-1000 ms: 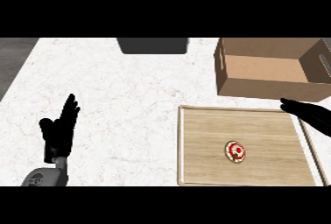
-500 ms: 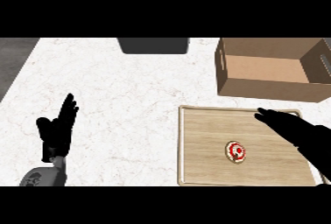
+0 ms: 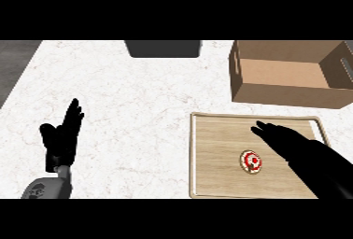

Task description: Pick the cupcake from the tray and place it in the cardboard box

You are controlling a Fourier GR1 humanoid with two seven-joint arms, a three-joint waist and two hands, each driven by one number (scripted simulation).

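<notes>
Head view, looking steeply down on a white marble counter. The cupcake stands upright on the wooden tray, slightly left of the tray's centre and toward its near edge. Seen from directly above, it appears as a small, slightly oval disc with red-and-white topping; its top faces the camera, and no long axis can be made out. Its sides and base are hidden by the viewing angle.

The right hand reaches in from the lower right over the tray, fingers extended and apart, pointing toward the upper left. The cupcake lies just beside the hand, below and left of the fingers; it appears untouched, though the height of the hand above the tray cannot be judged. The right forearm is cut off by the view's edge.

The left hand rests open at the left, fingers straight and pointing up, well apart from the tray.

The cardboard box sits open beyond the tray, its right side cut off. A dark object at the far edge is hard to identify.
</notes>
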